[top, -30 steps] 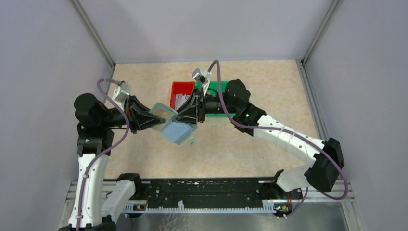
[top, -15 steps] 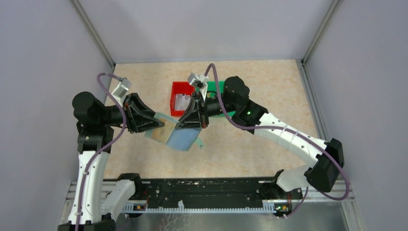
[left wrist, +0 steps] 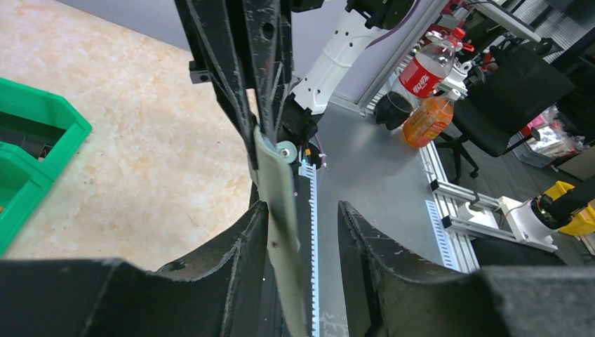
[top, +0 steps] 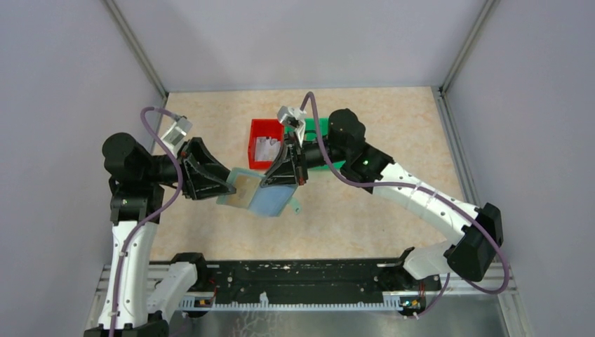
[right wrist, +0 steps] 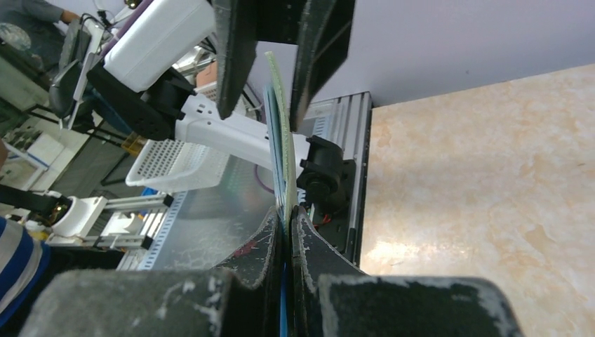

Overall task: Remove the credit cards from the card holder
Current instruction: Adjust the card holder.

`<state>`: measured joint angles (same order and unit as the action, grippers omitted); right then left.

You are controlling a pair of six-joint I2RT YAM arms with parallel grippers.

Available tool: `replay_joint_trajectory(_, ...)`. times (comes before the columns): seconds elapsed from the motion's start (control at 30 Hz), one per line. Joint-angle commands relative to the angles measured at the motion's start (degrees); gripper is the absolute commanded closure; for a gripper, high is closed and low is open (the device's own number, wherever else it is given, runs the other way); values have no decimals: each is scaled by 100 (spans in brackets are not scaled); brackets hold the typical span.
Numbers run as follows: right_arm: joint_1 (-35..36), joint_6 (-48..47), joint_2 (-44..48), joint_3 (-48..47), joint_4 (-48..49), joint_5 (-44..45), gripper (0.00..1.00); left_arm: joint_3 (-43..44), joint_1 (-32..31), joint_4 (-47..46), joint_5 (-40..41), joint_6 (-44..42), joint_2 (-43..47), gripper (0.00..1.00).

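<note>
Tabletop (top: 365, 217): red bin (top: 255, 144) beyond card holder (top: 272, 199)

Two white-and-black jointed robot arms, bases at the near edge. The left arm (top: 130, 246) rises along the left side, bends at its black elbow and reaches right toward the middle. Its black two-finger left gripper (top: 223, 184) points right, jaws apart. In the wrist view one finger (left wrist: 238, 235) lies against the edge of the grey-green folding card holder (top: 270, 200), and the other finger (left wrist: 365, 239) stands clear of it. The right arm (top: 421, 200) sweeps from the near right, far and leftward, folding back at its wrist. The black two-finger right gripper (top: 282, 180) points near-left, jaws pinched together on the card holder's far edge.
</note>
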<state>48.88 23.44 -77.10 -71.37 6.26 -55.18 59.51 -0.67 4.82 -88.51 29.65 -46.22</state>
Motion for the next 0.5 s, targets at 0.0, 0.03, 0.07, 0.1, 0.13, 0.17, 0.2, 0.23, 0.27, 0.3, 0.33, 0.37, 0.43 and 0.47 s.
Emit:
replay_joint_trajectory(0.0,-191,-143,352,-237,165,49,100,228,-29,363,-610,-440,65,53)
replay_joint_trajectory(0.03,-198,-134,365,-234,177,32,100,227,-32,393,-619,-502,75,54)
replay_joint_trajectory(0.07,-202,-128,372,-229,193,-4,100,225,-26,396,-608,-531,82,54)
replay_joint_trajectory(0.1,-204,-121,379,-236,199,-37,100,234,-24,401,-607,-563,80,55)
replay_joint_trajectory(0.13,-204,-125,384,-235,200,-49,100,237,-25,401,-616,-593,92,55)
replay_joint_trajectory(0.17,-205,-141,388,-224,204,-66,100,237,-26,393,-644,-604,93,55)
replay_joint_trajectory(0.2,-204,-153,389,-209,223,-97,100,237,-27,399,-690,-623,91,56)
replay_joint_trajectory(0.23,-202,-166,396,-201,221,-106,100,241,-27,397,-727,-627,95,56)
replay_joint_trajectory(0.27,-203,-187,392,-198,199,-107,100,239,-34,391,-762,-646,88,58)
replay_joint_trajectory(0.3,-204,-219,397,-187,186,-142,100,245,-32,387,-805,-664,80,61)
replay_joint_trajectory(0.33,-204,-244,408,-181,188,-189,100,246,-23,386,-834,-678,69,63)
replay_joint_trajectory(0.37,-204,-258,411,-145,214,-225,100,246,-25,388,-847,-686,69,65)
replay_joint_trajectory(0.43,-204,-292,471,-51,318,-328,100,260,-27,380,-868,-688,67,70)
replay_joint_trajectory(0.47,-203,-314,495,-20,333,-334,100,269,-26,379,-884,-684,64,72)
